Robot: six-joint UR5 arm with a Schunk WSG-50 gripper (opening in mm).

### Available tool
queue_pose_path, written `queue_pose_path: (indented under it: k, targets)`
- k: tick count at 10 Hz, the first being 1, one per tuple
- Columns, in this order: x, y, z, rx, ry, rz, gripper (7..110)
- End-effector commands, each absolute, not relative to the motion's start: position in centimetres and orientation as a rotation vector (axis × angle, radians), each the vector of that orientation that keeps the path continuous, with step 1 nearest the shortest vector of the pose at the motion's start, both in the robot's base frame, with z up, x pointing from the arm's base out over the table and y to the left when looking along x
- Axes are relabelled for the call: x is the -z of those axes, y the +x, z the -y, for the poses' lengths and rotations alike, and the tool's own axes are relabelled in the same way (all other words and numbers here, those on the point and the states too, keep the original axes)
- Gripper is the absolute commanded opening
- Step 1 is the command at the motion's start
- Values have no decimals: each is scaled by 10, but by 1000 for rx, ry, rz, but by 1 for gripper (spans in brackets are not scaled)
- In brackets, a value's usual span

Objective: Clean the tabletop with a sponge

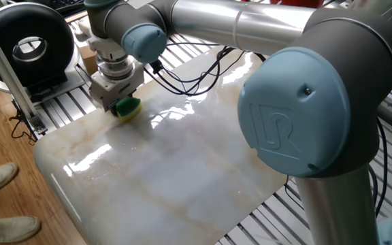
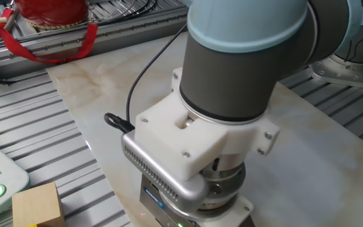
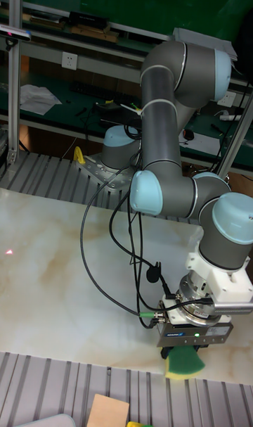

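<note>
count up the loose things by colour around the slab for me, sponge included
Green and yellow: 1, the sponge held in the gripper on the tabletop
Tan wood: 1, the wooden block
Red: 1, the red basket
Black: 1, the black ring-shaped device
Total: 4
</note>
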State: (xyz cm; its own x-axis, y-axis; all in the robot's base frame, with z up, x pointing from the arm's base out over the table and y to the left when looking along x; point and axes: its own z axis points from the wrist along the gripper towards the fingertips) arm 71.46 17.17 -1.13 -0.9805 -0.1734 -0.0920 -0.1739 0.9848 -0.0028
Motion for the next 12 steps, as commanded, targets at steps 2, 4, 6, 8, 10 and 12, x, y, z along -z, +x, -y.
queue_pose_path:
  k: [2, 4, 6, 8, 10, 12]
  targets:
    - [11, 713, -179, -32, -246, -3039, 7]
    - [10, 712, -181, -42, -241, -3039, 7]
    - [10, 710, -184, -49, -233, -3039, 7]
    - [11, 709, -188, -56, -224, -3040, 7]
    - [11, 708, -190, -61, -221, -3039, 7]
    - [10, 706, -194, -68, -211, -3038, 7]
